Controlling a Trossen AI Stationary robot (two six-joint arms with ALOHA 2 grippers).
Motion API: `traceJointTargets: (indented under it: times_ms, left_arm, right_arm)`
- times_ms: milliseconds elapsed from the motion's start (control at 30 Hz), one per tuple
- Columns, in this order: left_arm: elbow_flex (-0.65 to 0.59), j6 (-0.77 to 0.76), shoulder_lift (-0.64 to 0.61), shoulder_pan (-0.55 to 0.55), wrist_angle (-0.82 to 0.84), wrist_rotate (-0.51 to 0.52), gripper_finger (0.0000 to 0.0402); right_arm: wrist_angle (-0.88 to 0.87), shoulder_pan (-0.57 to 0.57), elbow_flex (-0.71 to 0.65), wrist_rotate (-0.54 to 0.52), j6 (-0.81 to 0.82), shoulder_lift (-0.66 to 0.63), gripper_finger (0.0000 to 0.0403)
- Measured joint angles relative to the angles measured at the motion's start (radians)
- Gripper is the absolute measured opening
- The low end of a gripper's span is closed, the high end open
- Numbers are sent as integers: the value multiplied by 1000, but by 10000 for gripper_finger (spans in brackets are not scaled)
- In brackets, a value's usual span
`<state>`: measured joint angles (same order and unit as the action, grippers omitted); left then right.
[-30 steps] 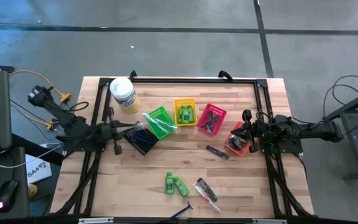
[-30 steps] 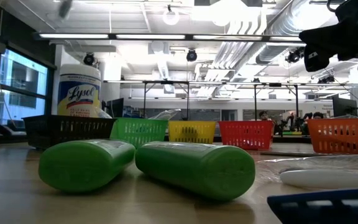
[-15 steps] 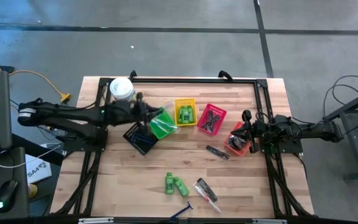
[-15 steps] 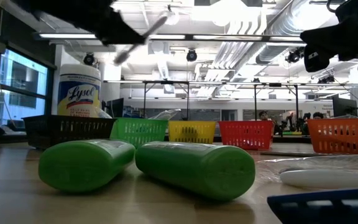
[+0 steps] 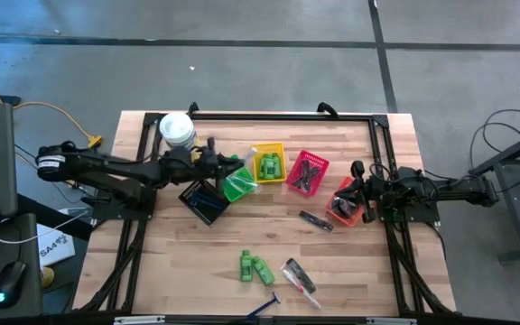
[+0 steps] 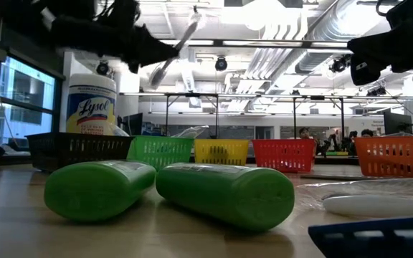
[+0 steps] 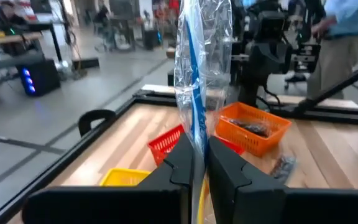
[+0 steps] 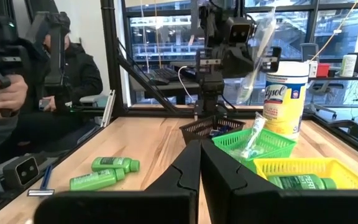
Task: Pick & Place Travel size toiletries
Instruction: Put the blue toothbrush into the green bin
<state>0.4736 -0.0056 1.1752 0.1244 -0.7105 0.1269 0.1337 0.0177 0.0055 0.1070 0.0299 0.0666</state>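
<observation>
Clear wrapped tube (image 7: 197, 81) upright, pinched in left gripper (image 7: 200, 158) above green basket (image 5: 233, 178). Second clear tube (image 8: 252, 138) leans in that basket. Two green bottles (image 5: 255, 267) lie side by side near front edge; clear packet (image 5: 300, 277), blue razor (image 5: 264, 307) beside them.

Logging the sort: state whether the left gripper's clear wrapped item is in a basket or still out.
Out. The left gripper is shut on the clear wrapped item, holding it in the air above the green basket.
</observation>
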Motion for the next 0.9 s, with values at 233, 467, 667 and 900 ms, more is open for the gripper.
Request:
traceJointTargets:
  times_ms: [233, 467, 667, 900]
  left_arm:
    - [-193, -117, 0, 62, -259, -7, 16]
    - [-257, -129, 1, 72, -304, -5, 18]
    - [-257, -243, 36, 71, -318, 18, 24]
    - [-257, -267, 148, 24, -381, 195, 25]
  right_arm:
    - [-4, 0, 0, 0, 0, 0, 5]
    - [1, 0, 0, -2, 0, 0, 5]
    - [13, 0, 0, -3, 0, 0, 5]
    - [13, 0, 0, -3, 0, 0, 5]
